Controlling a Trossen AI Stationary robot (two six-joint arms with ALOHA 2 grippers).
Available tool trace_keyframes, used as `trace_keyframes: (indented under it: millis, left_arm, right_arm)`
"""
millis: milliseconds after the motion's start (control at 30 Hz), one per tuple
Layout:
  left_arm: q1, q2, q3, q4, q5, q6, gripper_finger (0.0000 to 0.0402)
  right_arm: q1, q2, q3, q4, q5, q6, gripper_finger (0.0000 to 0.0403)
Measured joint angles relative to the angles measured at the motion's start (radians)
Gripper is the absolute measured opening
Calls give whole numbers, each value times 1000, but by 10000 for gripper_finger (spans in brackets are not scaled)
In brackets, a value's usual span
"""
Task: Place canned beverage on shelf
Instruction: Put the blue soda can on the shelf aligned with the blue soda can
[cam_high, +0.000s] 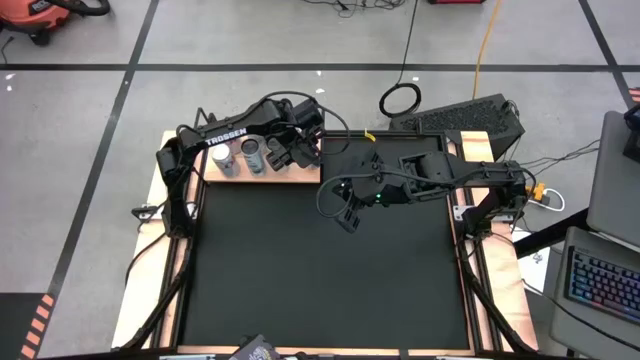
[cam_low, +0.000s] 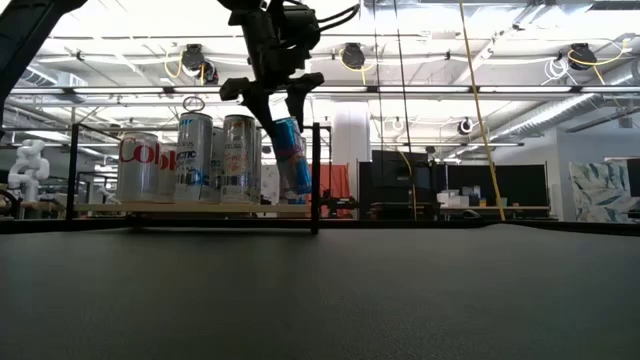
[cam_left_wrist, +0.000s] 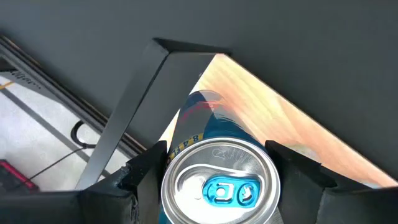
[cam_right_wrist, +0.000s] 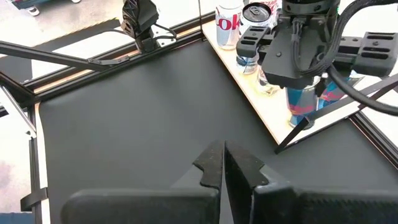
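Blue can (cam_left_wrist: 214, 186) cut off by the left wrist view's lower edge, its base out of sight there. In the right wrist view, upper part of the same can hidden behind the left gripper (cam_right_wrist: 297, 74). Cans (cam_low: 190, 158) on the shelf (cam_low: 190, 209) overlapping in the low view; labels only partly readable. From above, can tops (cam_high: 238, 155) partly covered by the left arm.

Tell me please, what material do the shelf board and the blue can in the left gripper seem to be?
The shelf board looks like light, unpainted wood; grain shows. The blue can, held by the left gripper, seems metal, probably aluminium: shiny silver lid, blue pull tab, printed wall.
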Motion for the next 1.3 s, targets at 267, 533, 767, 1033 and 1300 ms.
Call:
trace_keyframes:
  millis: [267,533,767,1033,1300]
  left_arm:
    - [1,0,0,-14,-5,-27,231]
    - [1,0,0,-21,-37,-53,232]
    - [1,0,0,-54,-37,-91,232]
    - [1,0,0,-47,-37,-79,232]
    - [1,0,0,-43,-26,-30,232]
  right_arm:
    - [0,0,0,0,0,0,0]
    - [0,0,0,0,0,0,0]
    - [0,0,0,0,0,0,0]
    - [0,0,0,0,0,0,0]
    - [0,0,0,0,0,0,0]
